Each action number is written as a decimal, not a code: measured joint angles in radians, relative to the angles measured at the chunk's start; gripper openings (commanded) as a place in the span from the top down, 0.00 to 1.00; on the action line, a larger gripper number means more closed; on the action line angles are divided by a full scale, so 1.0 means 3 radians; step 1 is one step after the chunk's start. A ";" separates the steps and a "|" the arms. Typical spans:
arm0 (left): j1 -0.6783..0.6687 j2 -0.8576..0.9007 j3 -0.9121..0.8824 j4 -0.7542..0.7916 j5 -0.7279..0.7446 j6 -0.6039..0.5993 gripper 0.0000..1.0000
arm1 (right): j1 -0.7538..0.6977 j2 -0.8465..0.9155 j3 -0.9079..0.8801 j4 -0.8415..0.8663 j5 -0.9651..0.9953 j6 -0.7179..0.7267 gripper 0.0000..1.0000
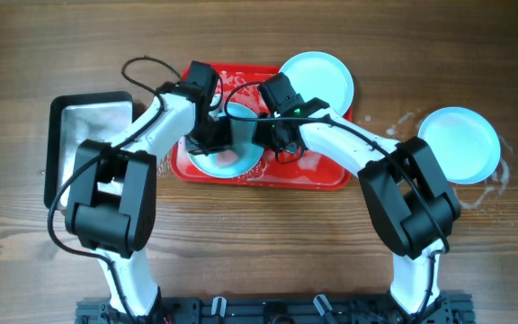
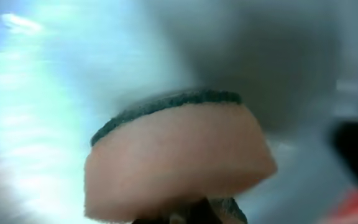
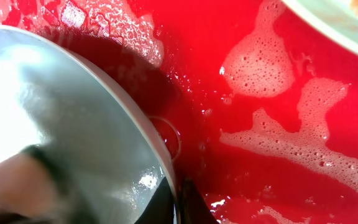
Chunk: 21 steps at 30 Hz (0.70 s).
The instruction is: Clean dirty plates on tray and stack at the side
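A pale blue plate [image 1: 229, 160] lies in the red tray [image 1: 331, 176], wet and soapy. My left gripper [image 1: 212, 135] is shut on a tan sponge with a dark scouring face [image 2: 179, 162] and presses it on this plate [image 2: 42, 93]. My right gripper [image 1: 264, 140] is shut on the plate's right rim; in the right wrist view its fingers [image 3: 178, 200] pinch the rim of the plate [image 3: 73, 118] above the sudsy tray [image 3: 260, 155]. A second plate [image 1: 318, 81] rests at the tray's far right corner. A third plate [image 1: 459, 144] sits on the table to the right.
A black-rimmed bin with a white inside stands left of the tray. Water and suds are spattered on the wooden table around the right-hand plate [image 1: 502, 175]. The second plate's edge shows in the right wrist view [image 3: 340, 18].
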 measured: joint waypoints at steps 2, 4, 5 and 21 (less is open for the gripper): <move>-0.0022 0.0032 -0.0017 0.0142 0.0277 0.0019 0.96 | 0.0000 0.0000 0.0000 0.0000 0.0000 0.0000 0.96; -0.0042 0.0061 -0.0034 0.0286 0.0484 0.0029 0.96 | 0.0000 0.0000 0.0000 0.0000 0.0000 0.0000 0.96; -0.0050 0.0076 -0.0039 0.0341 0.0556 0.0028 0.96 | 0.0000 0.0000 0.0000 0.0000 0.0000 0.0000 0.96; 0.0388 0.0092 0.0795 -0.0722 -0.0223 -0.0806 0.96 | 0.0004 0.0000 -0.0010 0.0055 -0.0053 -0.0034 0.96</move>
